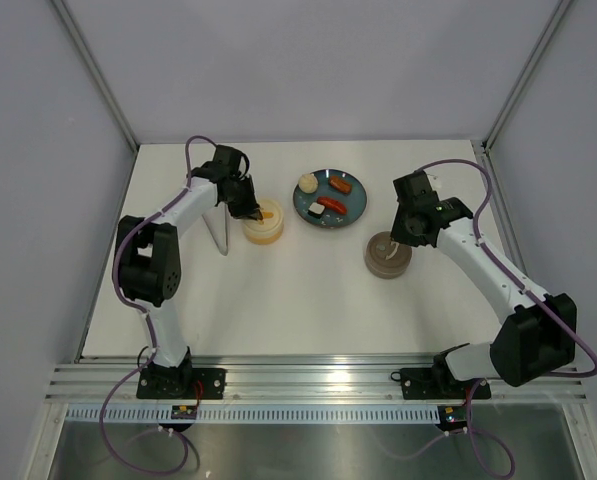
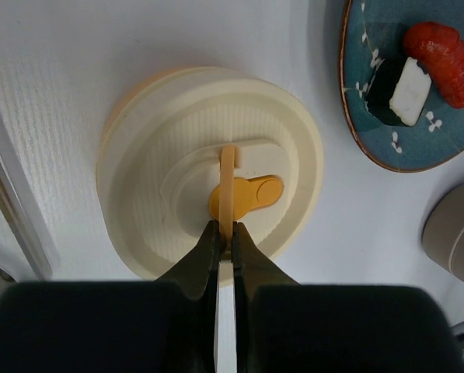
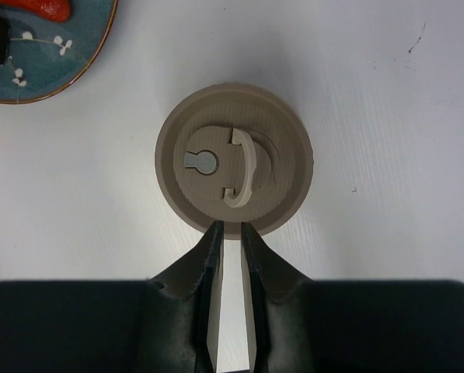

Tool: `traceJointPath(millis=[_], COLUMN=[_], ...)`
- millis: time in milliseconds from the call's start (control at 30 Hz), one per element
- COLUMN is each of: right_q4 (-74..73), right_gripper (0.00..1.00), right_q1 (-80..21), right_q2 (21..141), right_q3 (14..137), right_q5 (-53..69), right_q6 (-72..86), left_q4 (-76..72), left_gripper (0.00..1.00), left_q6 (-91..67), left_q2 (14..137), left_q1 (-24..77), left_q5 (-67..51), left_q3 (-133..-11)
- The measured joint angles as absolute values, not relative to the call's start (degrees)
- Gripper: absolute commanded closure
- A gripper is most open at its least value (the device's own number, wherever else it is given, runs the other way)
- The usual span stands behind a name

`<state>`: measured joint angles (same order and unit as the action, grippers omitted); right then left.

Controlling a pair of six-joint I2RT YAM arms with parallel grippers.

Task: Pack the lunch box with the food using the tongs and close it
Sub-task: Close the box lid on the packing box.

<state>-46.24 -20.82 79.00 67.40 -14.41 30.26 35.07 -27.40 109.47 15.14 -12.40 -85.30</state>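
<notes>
The lunch box (image 1: 263, 226) is a round cream tub with its lid (image 2: 177, 155) on, left of the teal plate (image 1: 353, 213). My left gripper (image 2: 225, 230) is shut on the lid's thin cream handle (image 2: 228, 175), beside an orange tab (image 2: 255, 194). The food lies on the plate: a bun (image 1: 307, 183), two sausages (image 1: 340, 184) and a sushi piece (image 2: 409, 92). The tongs (image 1: 219, 232) lie on the table left of the box. My right gripper (image 3: 230, 227) hovers at the near rim of a round taupe container (image 3: 233, 171), jaws a narrow gap apart with nothing between them.
The taupe container (image 1: 388, 256) stands right of centre, below the plate. White walls and metal posts close in the table's back and sides. An aluminium rail (image 1: 318, 380) with the arm bases runs along the near edge.
</notes>
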Motion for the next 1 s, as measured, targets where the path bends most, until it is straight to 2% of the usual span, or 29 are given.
traceJointPath(millis=[633, 733, 767, 900, 1000], right_q4=[-46.4, -46.4, -46.5, -46.5, -46.5], right_gripper=[0.78, 0.78, 0.78, 0.78, 0.78], right_q1=[-20.8, -20.8, -20.8, -20.8, -20.8], right_q2=[75.9, 75.9, 75.9, 75.9, 75.7], right_q3=[66.7, 66.4, 66.3, 66.3, 66.3], right_q5=[-14.5, -14.5, -14.5, -14.5, -14.5], right_q6=[30.9, 30.9, 31.0, 31.1, 31.1], left_q4=[31.2, 31.3, 31.4, 33.4, 36.2], left_gripper=[1.00, 0.86, 0.76, 0.55, 0.47], left_q6=[-30.0, -29.9, -29.8, -28.6, -27.4], left_q2=[108.3, 108.3, 108.3, 108.3, 108.4], left_q1=[13.3, 13.3, 13.3, 14.4, 16.1], left_q5=[-16.1, -16.0, -15.8, -14.0, -10.9], left_q3=[-81.6, -81.6, -81.6, -83.2, -84.9])
